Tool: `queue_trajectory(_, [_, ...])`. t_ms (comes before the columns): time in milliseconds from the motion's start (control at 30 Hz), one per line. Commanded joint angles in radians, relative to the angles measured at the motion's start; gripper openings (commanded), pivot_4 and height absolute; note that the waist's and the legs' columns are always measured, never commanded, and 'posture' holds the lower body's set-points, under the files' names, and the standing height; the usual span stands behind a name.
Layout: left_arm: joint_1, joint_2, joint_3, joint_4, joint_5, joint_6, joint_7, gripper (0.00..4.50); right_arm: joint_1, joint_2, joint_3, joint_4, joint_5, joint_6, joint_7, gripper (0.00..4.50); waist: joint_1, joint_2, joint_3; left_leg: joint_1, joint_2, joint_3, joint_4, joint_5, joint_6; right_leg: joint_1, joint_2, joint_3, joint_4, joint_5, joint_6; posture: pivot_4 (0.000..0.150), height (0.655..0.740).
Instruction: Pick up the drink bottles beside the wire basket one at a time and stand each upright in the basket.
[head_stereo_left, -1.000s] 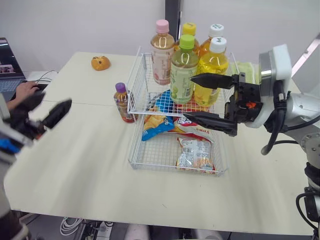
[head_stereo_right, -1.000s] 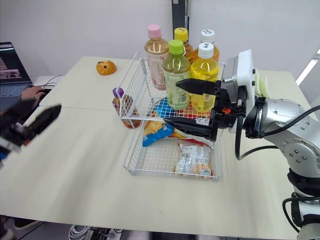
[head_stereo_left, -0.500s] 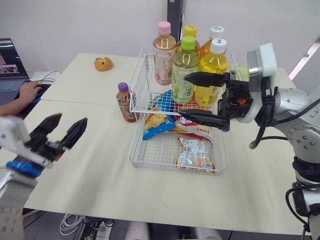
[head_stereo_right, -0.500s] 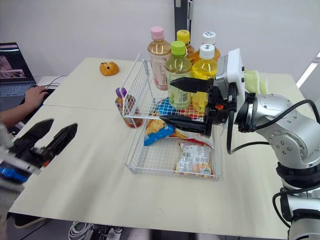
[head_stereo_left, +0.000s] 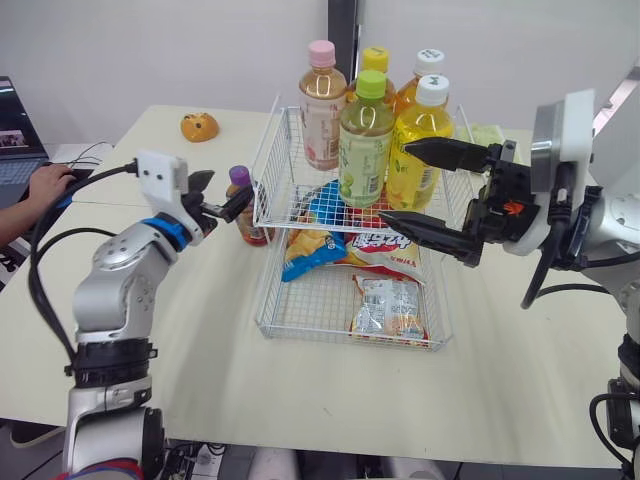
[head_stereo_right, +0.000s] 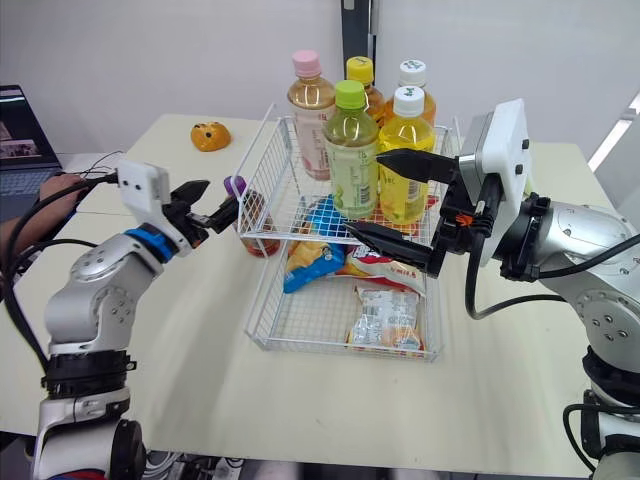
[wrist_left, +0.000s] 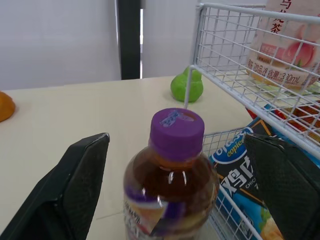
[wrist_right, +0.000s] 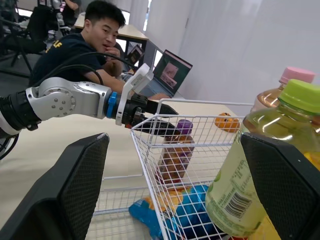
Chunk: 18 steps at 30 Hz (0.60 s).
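Left gripper (head_stereo_left: 222, 194): fingers spread, nothing held. It sits at centre left of the left eye view, pointed at the purple-capped bottle (head_stereo_left: 243, 208). That bottle stands upright on the table (head_stereo_left: 200, 330), outside the wire basket (head_stereo_left: 263, 300) and just beside its left wall. In the left wrist view the two fingers stand either side of the bottle (wrist_left: 172, 175), with clear gaps and no contact seen.

Right gripper (head_stereo_left: 397, 181): fingers wide apart and empty, hovering right of centre over the basket in front of the five bottles (head_stereo_left: 366, 140) already upright along its far end. Snack packets (head_stereo_left: 390, 305) lie in the lower basket.

Assessment: the step in hand is the grasp of the last bottle outside the basket.

Recommendations:
- Advance further so the pads meet the body below the shoulder, not the cap; a neck grip would likely let it swing.
- Keep the inner finger off the basket wire, which lies close alongside.
- Close squarely to avoid tipping a narrow, top-heavy bottle.
- Lift straight up to clear the raised rim before crossing.
- Set down on bare wire near the others; a packet underneath would leave it tilted.
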Motion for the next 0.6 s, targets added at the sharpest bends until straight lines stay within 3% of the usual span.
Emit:
queue_trajectory(33, [-0.058,0.004,-0.019,0.072,0.051,-0.080,-0.023,4.46,0.002,-0.027,-0.058,-0.053,0.038,0.012,-0.039,4.50,-0.002,0.000,0.000,0.000,0.000,0.000,0.000,0.000,0.000,0.000,0.000,0.000,0.000,0.000,0.000,0.150,0.7400])
queue_trajectory(100, [-0.090,0.000,-0.029,0.130,0.070,-0.112,-0.034,4.46,0.007,-0.038,-0.069,-0.065,0.052,0.021,-0.056,4.50,-0.001,0.000,0.000,0.000,0.000,0.000,-0.001,0.000,-0.001,0.000,0.000,0.000,0.000,0.000,0.000,0.150,0.7400])
queue_trajectory(200, [-0.117,-0.005,-0.032,0.186,0.085,-0.145,-0.047,3.86,0.015,-0.054,-0.084,-0.080,0.078,0.028,-0.081,4.50,0.000,0.000,0.000,0.000,0.000,0.000,-0.001,0.000,-0.001,0.000,0.000,0.000,-0.001,0.000,0.000,0.150,0.7400])
queue_trajectory(467, [-0.109,-0.016,-0.028,0.202,0.085,-0.163,-0.069,1.38,0.024,-0.085,-0.096,-0.091,0.128,0.030,-0.113,4.50,-0.001,0.000,0.000,0.000,0.000,0.000,-0.001,0.001,-0.001,0.000,0.000,0.000,-0.001,0.000,0.000,0.150,0.7400])
queue_trajectory(600, [-0.085,0.005,-0.003,0.168,0.076,-0.151,-0.065,1.36,0.023,-0.090,-0.092,-0.089,0.142,0.022,-0.112,4.50,0.000,0.000,0.000,0.000,0.000,0.000,-0.001,0.001,-0.001,0.000,0.000,0.000,-0.001,0.000,0.000,0.150,0.7400])
